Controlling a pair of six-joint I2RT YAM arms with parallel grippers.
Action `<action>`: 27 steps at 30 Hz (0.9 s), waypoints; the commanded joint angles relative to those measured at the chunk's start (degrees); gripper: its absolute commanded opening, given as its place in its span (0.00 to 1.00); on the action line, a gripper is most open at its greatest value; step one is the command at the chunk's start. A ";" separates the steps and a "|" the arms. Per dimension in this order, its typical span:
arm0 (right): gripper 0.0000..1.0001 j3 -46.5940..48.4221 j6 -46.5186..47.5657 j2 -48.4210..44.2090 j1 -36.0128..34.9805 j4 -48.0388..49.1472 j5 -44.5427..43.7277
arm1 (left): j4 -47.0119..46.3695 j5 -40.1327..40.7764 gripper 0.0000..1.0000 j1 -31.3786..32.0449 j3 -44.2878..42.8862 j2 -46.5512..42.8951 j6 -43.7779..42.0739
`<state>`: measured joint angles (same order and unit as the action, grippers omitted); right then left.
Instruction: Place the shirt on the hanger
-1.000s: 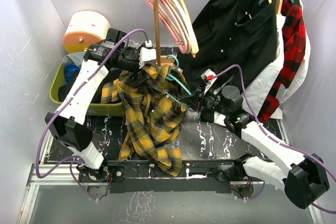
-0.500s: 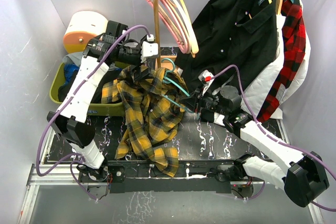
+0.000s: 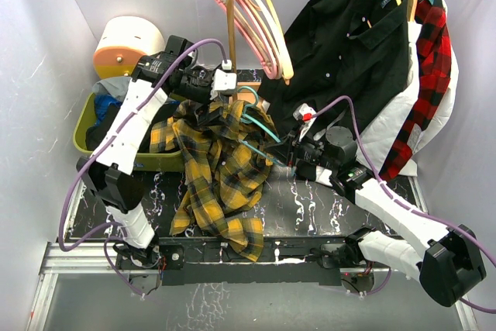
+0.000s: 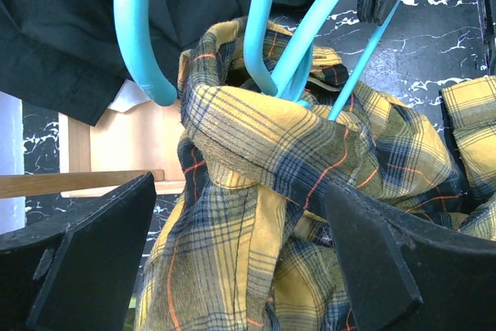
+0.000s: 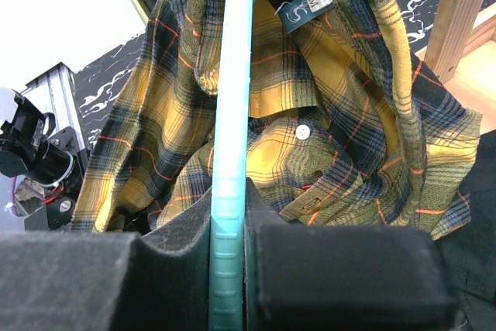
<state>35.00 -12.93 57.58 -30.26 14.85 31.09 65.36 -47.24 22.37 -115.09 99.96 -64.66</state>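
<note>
The yellow-and-black plaid shirt [image 3: 221, 176] hangs bunched over the teal hanger [image 3: 260, 125], its tail on the dark table. My right gripper [image 3: 285, 154] is shut on one hanger arm [image 5: 231, 114] and holds it above the table. The shirt's collar and label [image 5: 306, 12] lie beyond it. My left gripper [image 3: 203, 112] is at the top of the shirt beside the hanger hook [image 4: 139, 29]. Its jaws stand wide apart, with a fold of plaid cloth [image 4: 256, 191] between them, and neither finger presses it.
A wooden rack post [image 3: 229, 29] stands just behind the left gripper, with pink hangers [image 3: 252, 13] on the rail. A black shirt [image 3: 349, 44] and a red plaid shirt [image 3: 430, 75] hang at right. A green bin [image 3: 81, 133] of clothes sits at left.
My left arm has swung back and up a little while its gripper stayed at the top of the shirt. The shirt's lower edge barely moved. The right arm has barely moved.
</note>
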 commanded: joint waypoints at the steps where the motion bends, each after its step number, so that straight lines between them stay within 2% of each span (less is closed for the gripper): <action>1: 0.08 0.78 1.52 -2.08 -0.15 4.48 0.94 | -0.13 -3.74 0.87 0.39 -0.17 0.32 0.04; 5: 0.08 0.90 1.72 -2.29 -0.14 4.35 0.96 | -1.62 -5.99 0.81 0.59 -0.59 2.14 2.16; 8: 0.08 0.86 2.06 -2.66 -0.15 4.09 0.73 | -1.30 -7.45 0.69 0.94 -1.43 3.67 2.91; 11: 0.08 0.81 2.36 -3.04 -0.15 4.12 0.80 | 0.43 -8.12 0.52 1.29 -1.08 5.01 2.10; 12: 0.08 0.84 2.40 -3.24 -0.15 4.23 0.61 | 1.59 -8.08 0.49 1.47 -0.96 5.41 1.26; 15: 0.08 0.16 1.75 -4.44 -0.14 6.31 -0.15 | 5.73 -7.78 0.53 1.71 -1.20 6.95 -0.88; 17: 0.08 0.15 0.81 -5.06 -0.14 7.58 -0.45 | 9.21 -7.60 0.50 1.71 -2.46 8.29 -1.90; 18: 0.08 0.26 0.73 -5.15 -0.15 7.56 -0.44 | 9.95 -7.62 0.43 1.66 -3.05 8.77 -1.93; 19: 0.08 0.72 0.73 -5.25 -0.14 7.56 -0.50 | 11.04 -7.58 0.27 1.70 -3.48 9.17 -2.23; 20: 0.08 0.85 0.57 -5.18 -0.15 7.54 -0.49 | 11.16 -7.45 0.06 1.71 -3.64 9.28 -2.28; 21: 0.08 0.93 0.46 -5.13 -0.15 7.73 -0.49 | 10.75 -7.50 0.00 1.71 -3.40 9.23 -1.66; 27: 0.08 0.87 -0.98 -4.64 -0.22 10.10 -0.78 | 5.68 -9.26 0.00 1.71 -1.23 5.24 2.17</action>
<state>33.95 -12.53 54.46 -30.26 13.80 31.03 72.07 -52.18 23.73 -116.77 109.25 -64.51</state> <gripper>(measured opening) 0.089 0.417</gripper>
